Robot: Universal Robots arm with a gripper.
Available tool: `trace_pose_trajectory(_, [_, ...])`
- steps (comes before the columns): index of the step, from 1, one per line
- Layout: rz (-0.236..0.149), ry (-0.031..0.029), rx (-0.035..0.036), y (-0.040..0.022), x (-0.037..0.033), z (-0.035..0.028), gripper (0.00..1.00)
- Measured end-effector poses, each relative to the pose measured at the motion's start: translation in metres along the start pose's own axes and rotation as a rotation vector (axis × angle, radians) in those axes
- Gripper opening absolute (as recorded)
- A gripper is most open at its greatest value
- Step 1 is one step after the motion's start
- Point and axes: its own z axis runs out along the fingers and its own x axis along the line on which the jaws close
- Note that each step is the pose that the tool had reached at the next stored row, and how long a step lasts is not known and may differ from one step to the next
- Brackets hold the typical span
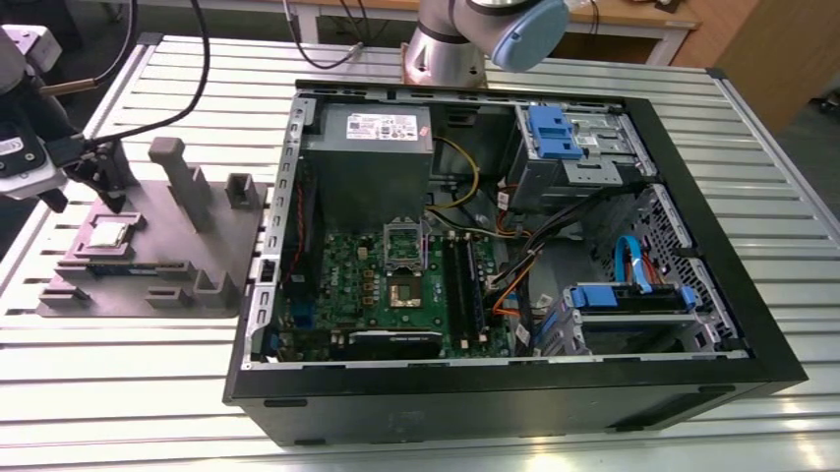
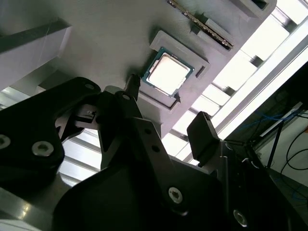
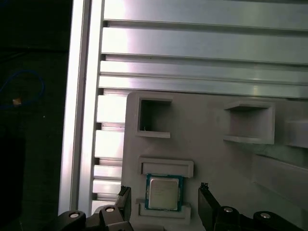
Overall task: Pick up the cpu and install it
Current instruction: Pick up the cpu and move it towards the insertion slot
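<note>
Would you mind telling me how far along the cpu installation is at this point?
Nothing looks done yet: the cpu lies in its recess on the grey holder. In hand: the gripper hangs over it, fingers open on either side, not gripping. Left: the pickup and the seating, since the socket on the motherboard stands empty.

You are looking at a slatted aluminium tabletop (image 1: 132, 393) that is carrying two things. A grey fixture block (image 1: 223, 254) is lying flat toward the exterior view's left, its base resting on the slats. Just beside it, toward the exterior view's right, an open black computer case (image 1: 525, 398) is lying on its side. The robot arm's base (image 1: 444, 61) is standing at the far edge, behind the case.
</note>
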Motion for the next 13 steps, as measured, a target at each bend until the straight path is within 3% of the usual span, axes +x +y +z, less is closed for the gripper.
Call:
trace_pose_trajectory(4, [0.000,-0.0004,-0.0007,-0.0001,0.0000,0.0030,0.66])
trace_pose_trajectory(13, [0.008,-0.0007,-0.0009,-0.0008,0.0004,0.0195,0.66])
